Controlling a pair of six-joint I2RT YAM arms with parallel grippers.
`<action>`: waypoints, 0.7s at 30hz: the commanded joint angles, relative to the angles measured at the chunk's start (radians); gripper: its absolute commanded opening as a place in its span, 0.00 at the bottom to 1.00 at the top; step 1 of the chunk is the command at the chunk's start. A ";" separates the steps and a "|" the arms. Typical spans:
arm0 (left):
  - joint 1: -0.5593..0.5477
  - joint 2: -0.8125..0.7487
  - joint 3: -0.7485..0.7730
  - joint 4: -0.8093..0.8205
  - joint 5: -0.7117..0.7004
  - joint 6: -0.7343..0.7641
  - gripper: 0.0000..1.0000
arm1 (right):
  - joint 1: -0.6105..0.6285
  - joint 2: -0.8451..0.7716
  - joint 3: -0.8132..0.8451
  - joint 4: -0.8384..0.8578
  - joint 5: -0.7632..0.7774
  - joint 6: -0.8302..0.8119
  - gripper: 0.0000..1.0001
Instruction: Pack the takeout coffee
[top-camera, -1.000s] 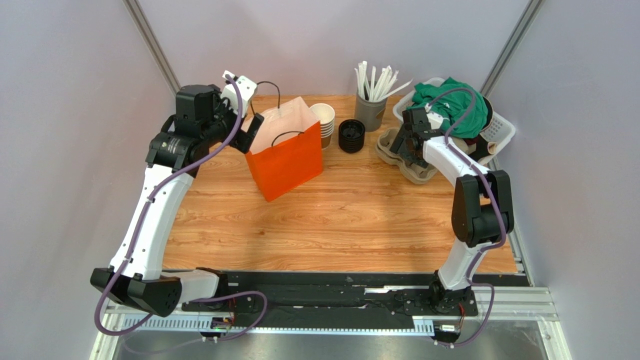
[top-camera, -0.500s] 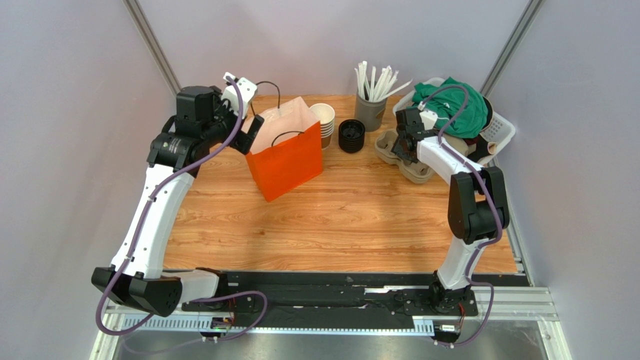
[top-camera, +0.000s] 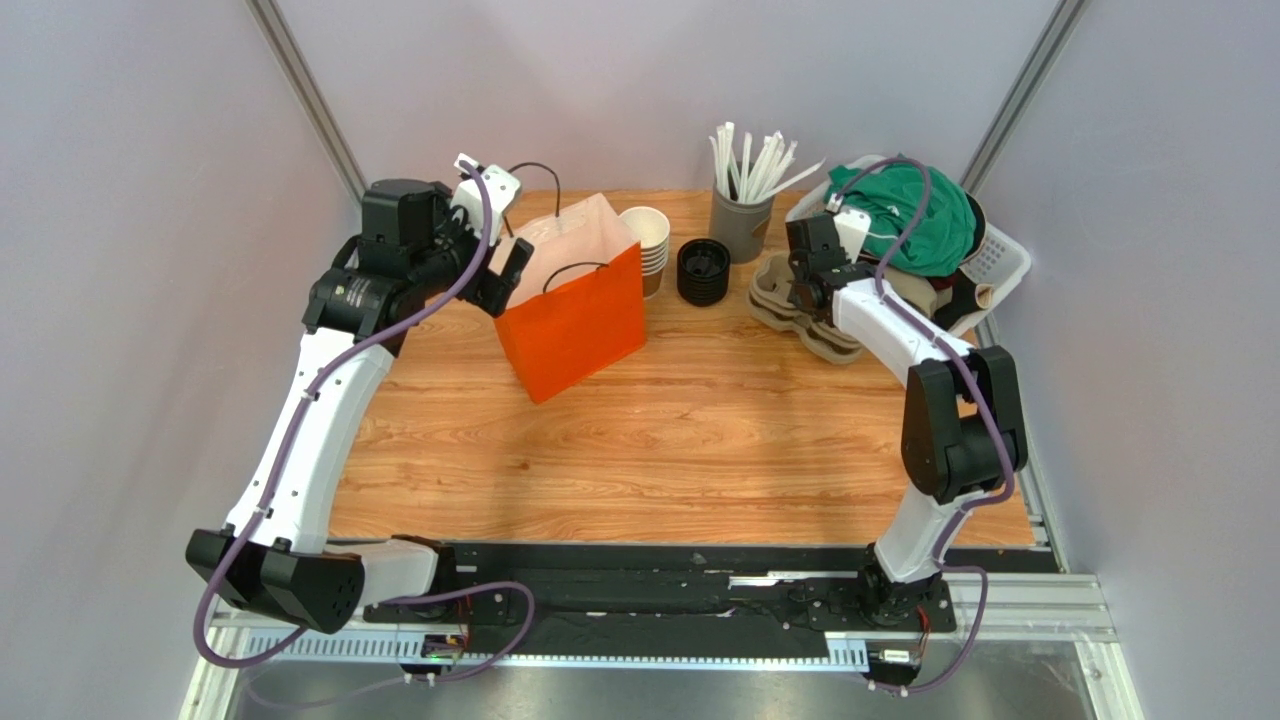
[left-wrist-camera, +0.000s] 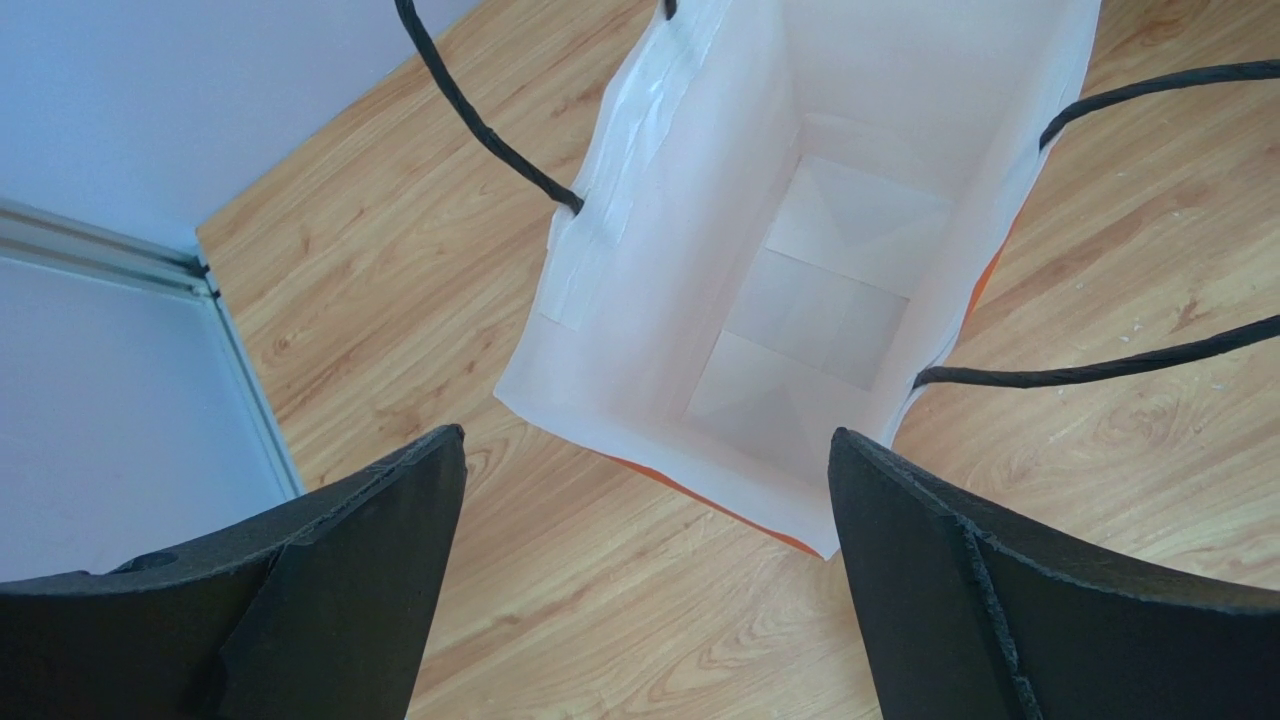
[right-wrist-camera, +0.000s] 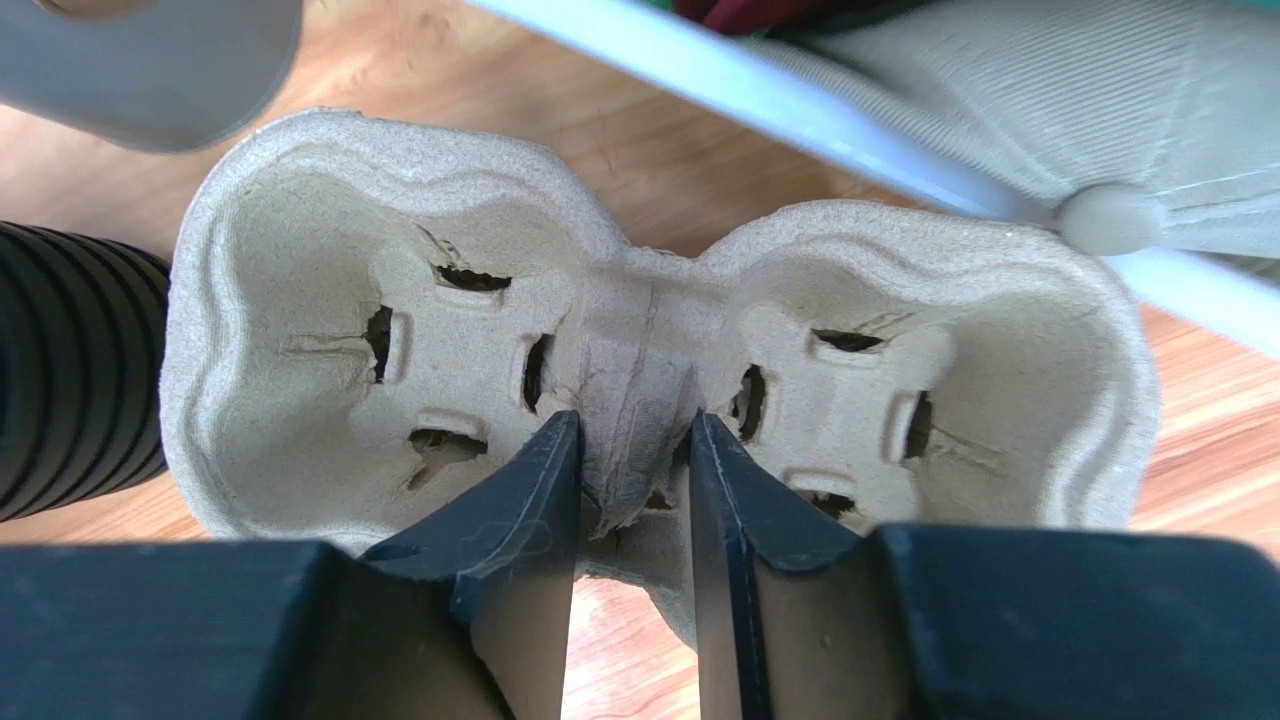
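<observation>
The takeout coffee does not show in any view. The orange paper bag (top-camera: 579, 323) stands open at the back left; the left wrist view shows its white inside (left-wrist-camera: 842, 255) with nothing in it. My left gripper (top-camera: 511, 267) hangs open over the bag's left rim, its jaws wide apart (left-wrist-camera: 646, 450). My right gripper (top-camera: 807, 285) is shut on the middle ridge of a pulp two-cup carrier (right-wrist-camera: 301, 300), between its two wells (right-wrist-camera: 634, 435). The carrier lies on a stack of carriers (top-camera: 771, 294) at the back right.
A stack of lidless paper cups (top-camera: 646, 240) and a stack of black lids (top-camera: 703, 272) stand to the right of the bag. A grey holder of white straws (top-camera: 741, 218) is beside them. A white basket with green cloth (top-camera: 962, 248) sits at the far right.
My right gripper has shifted slightly upward on the carrier stack. My left gripper has barely moved.
</observation>
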 joint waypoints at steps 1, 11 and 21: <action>0.006 -0.033 0.002 0.033 0.024 -0.016 0.99 | 0.005 -0.094 0.029 0.052 0.055 -0.054 0.31; 0.006 -0.033 -0.009 0.039 0.037 -0.024 0.99 | 0.008 -0.130 0.038 0.017 0.043 -0.118 0.31; 0.006 -0.050 -0.029 0.043 0.035 -0.024 0.99 | 0.010 -0.004 0.061 0.030 0.070 -0.092 0.31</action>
